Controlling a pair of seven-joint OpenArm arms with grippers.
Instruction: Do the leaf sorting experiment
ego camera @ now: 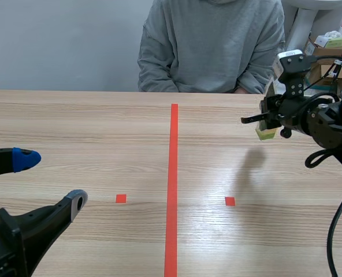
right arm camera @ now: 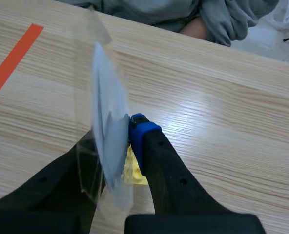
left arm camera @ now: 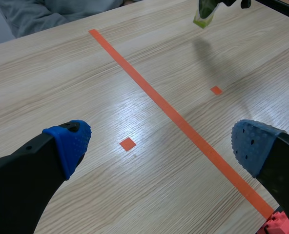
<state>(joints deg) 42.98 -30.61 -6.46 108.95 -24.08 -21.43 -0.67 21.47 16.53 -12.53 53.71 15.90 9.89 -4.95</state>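
My right gripper [ego camera: 268,122] hangs above the table's right half, shut on a clear plastic sleeve [right arm camera: 105,131] with a yellow-green leaf [right arm camera: 133,170] inside. The sleeve stands edge-on between the fingers in the right wrist view, and its yellow-green lower end [ego camera: 266,133] shows below the gripper in the scene view. The same sleeve [left arm camera: 203,15] appears far ahead in the left wrist view. My left gripper [ego camera: 49,180] hangs well above the table at the near left, open, with nothing between its blue pads [left arm camera: 70,144].
A person in a grey sweatshirt [ego camera: 211,43] sits across the table. A red tape line [ego camera: 173,184] runs down the middle, with small red squares [ego camera: 121,198] on either side. Cardboard boxes [ego camera: 330,49] stand at the far right.
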